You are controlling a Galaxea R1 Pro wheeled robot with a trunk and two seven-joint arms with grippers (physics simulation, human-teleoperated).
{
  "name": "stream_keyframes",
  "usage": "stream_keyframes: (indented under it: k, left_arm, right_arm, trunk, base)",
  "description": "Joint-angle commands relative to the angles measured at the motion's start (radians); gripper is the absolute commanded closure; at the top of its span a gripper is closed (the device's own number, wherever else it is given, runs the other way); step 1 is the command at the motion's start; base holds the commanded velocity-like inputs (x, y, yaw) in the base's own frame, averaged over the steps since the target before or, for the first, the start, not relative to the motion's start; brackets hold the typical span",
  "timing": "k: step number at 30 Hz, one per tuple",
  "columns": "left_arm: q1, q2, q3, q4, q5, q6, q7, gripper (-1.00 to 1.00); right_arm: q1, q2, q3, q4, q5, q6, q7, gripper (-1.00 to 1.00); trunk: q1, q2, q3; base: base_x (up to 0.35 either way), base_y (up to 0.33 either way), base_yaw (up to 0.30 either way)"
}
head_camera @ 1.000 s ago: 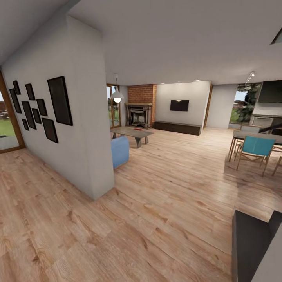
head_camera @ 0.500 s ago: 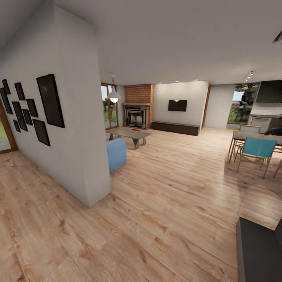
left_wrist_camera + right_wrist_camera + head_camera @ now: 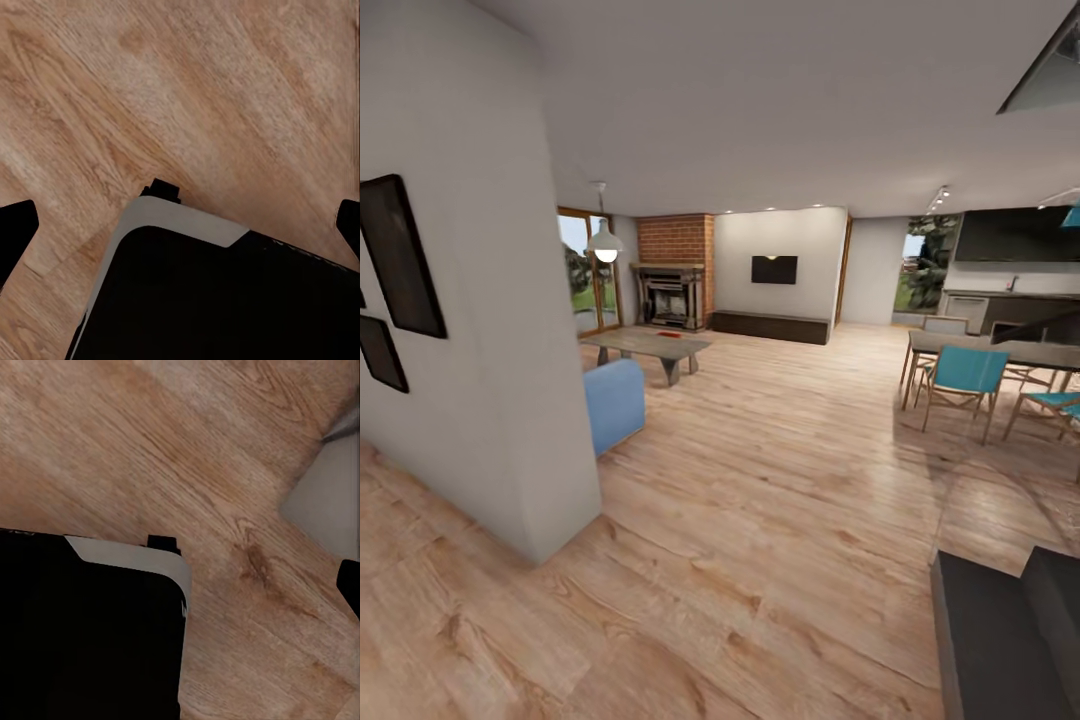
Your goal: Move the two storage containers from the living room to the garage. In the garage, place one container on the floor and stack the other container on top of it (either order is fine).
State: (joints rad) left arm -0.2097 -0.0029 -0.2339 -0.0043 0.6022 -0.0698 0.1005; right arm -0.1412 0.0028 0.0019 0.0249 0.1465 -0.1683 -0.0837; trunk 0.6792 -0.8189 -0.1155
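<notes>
**Left jaws** (image 3: pixel 184 232): spread wide, black fingertips (image 3: pixel 16 236) at either edge of the left wrist view, nothing held. Beneath them are the light wood-plank floor (image 3: pixel 225 97) and my black, grey-edged base (image 3: pixel 225 300).

**Right jaws** (image 3: pixel 184 592): one black fingertip (image 3: pixel 351 589) stands far out to the side, the other is lost against my dark base. I read them as wide apart and empty.

**Beside my left jaws:** white partition wall (image 3: pixel 480 350) with black picture frames (image 3: pixel 400 255).

**Well ahead of both jaws:**
- The living room (image 3: pixel 760 370).
- Blue sofa end (image 3: pixel 615 402).
- Low grey coffee table (image 3: pixel 645 345), bearing a small red item (image 3: pixel 672 335) too small to identify.
- Red brick fireplace (image 3: pixel 675 270).
- Wall-mounted black TV (image 3: pixel 774 269).

**Ahead, off my right jaws:** teal wood-framed chair (image 3: pixel 960 375) at a dining table (image 3: pixel 1010 350).
</notes>
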Motion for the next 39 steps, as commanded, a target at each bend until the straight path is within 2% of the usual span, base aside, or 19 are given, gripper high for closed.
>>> stream_keyframes:
  k: [1,20,39]
  left_arm:
    - [0.0,0.0,-0.008,0.0,0.007,-0.002,0.004,-1.0]
    - [0.0,0.0,-0.008,0.0,0.007,-0.002,0.004,-1.0]
    - [0.0,0.001,-0.008,0.0,0.007,-0.001,0.004,-1.0]
  right_arm:
    - [-0.001,0.0,0.0,0.003,0.01,-0.004,-0.006,-1.0]
    - [-0.001,-0.001,0.0,0.003,0.01,-0.004,-0.007,-1.0]
    - [-0.001,-0.001,0.0,0.002,0.011,-0.004,-0.004,-1.0]
  trunk:
    - [0.001,-0.001,-0.002]
    - [0.001,-0.001,-0.002]
    - [0.001,-0.001,-0.002]
  base:
    - [0.325,0.0,-0.248]
    - [0.325,0.0,-0.247]
    - [0.325,0.0,-0.019]
